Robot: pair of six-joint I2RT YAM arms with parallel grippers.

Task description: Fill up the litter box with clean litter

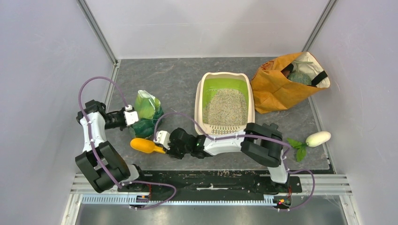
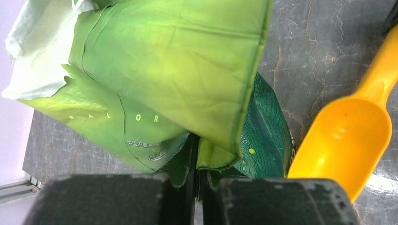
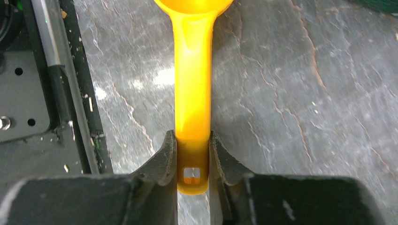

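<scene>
The litter box (image 1: 200, 101), beige rim and lime-green inside, stands mid-table with pale grey-beige clean litter (image 1: 226, 108) spread in it and its slotted grate at the near end. My left gripper (image 1: 133, 117) is shut on the edge of the green printed litter bag (image 1: 146, 115), which fills the left wrist view (image 2: 173, 70). My right gripper (image 1: 165, 146) is shut on the handle of a yellow scoop (image 1: 143, 145), held left of the box just by the bag. The handle (image 3: 192, 108) sits between the fingers (image 3: 165, 159). The scoop bowl (image 2: 347, 136) looks empty.
An orange fabric bag (image 1: 277, 89) stands right of the box with items inside. A white radish with green leaves (image 1: 317, 138) lies at the right edge. White walls close three sides. The black rail (image 1: 211, 180) runs along the near edge.
</scene>
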